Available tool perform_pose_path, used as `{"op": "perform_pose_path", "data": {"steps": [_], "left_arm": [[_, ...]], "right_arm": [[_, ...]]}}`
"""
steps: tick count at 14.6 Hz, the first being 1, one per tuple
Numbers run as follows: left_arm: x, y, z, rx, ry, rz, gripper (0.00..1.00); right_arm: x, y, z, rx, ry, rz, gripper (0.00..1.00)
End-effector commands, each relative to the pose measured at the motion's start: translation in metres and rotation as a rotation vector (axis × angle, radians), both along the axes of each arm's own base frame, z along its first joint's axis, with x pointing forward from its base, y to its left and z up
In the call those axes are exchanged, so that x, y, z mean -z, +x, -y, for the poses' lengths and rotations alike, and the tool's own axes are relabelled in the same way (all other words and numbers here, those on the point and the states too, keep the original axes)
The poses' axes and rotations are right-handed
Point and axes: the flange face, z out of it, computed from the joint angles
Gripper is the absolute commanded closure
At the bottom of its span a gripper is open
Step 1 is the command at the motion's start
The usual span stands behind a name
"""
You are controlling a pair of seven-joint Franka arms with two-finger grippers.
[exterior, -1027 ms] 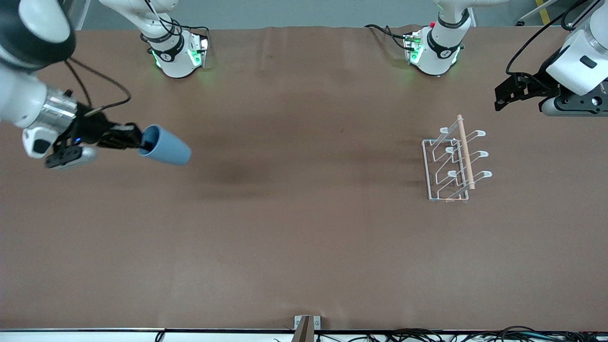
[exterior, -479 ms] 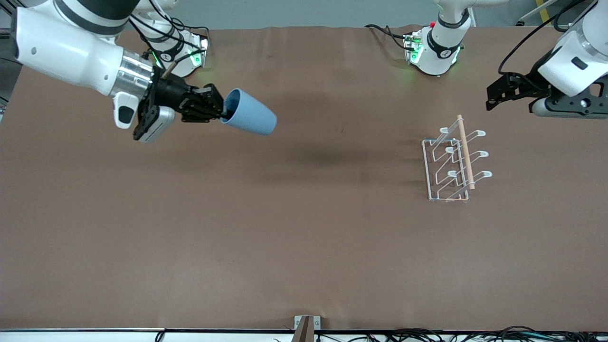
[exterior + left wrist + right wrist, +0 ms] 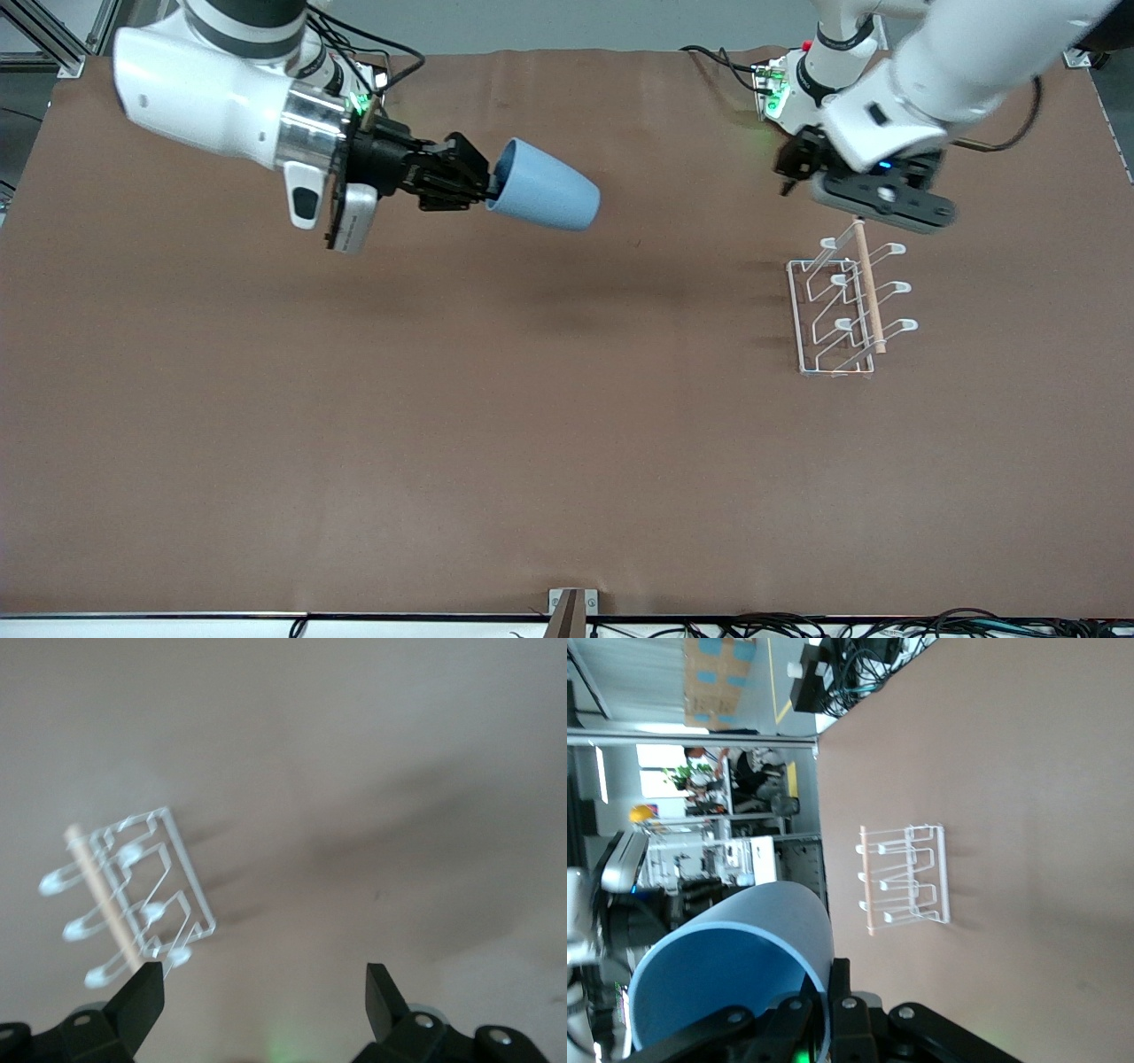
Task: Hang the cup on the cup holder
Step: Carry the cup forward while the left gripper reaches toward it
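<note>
Carrying the light-blue cup (image 3: 542, 198) clamped by its rim in the right gripper (image 3: 478, 188) from frame left toward upper centre, nearing the white wire cup holder (image 3: 846, 306) at right, where the left gripper (image 3: 264, 992), jaws apart, now hovers.

Light-blue cup (image 3: 542, 198), white cup holder (image 3: 837, 306), brown table (image 3: 532, 425)

My right hand (image 3: 485, 188) carries the cup (image 3: 542, 197) over the desk (image 3: 532, 399), well apart from the cup holder (image 3: 846, 301) under my left hand (image 3: 788, 173).
</note>
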Motion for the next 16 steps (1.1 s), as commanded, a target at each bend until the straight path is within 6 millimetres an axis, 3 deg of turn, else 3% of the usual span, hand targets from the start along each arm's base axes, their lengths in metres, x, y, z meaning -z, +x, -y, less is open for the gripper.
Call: {"op": "perform_pose_path", "data": {"steps": [1,4,7,11,16], "left_arm": [[-0.036,-0.016,0.044,0.131,-0.056,0.087,0.00],[-0.055,-0.036,0.077,0.254,-0.083,0.127,0.00],[-0.056,-0.036,0.090,0.428,-0.101,0.183,0.00],[-0.034,-0.018,0.127,0.563,-0.145,0.279,0.00],[-0.002,0.004,0.143,0.650,-0.162,0.304,0.00]], "right_arm": [[0.016,-0.004,-0.025,0.067,0.061,-0.044,0.98],[0.028,-0.005,-0.032,0.051,0.062,-0.065,0.97],[0.044,-0.002,-0.032,0.010,0.043,-0.021,0.98],[0.071,-0.006,-0.028,-0.163,0.041,0.050,0.98],[0.077,-0.004,-0.022,-0.224,0.065,0.026,0.98]]}}
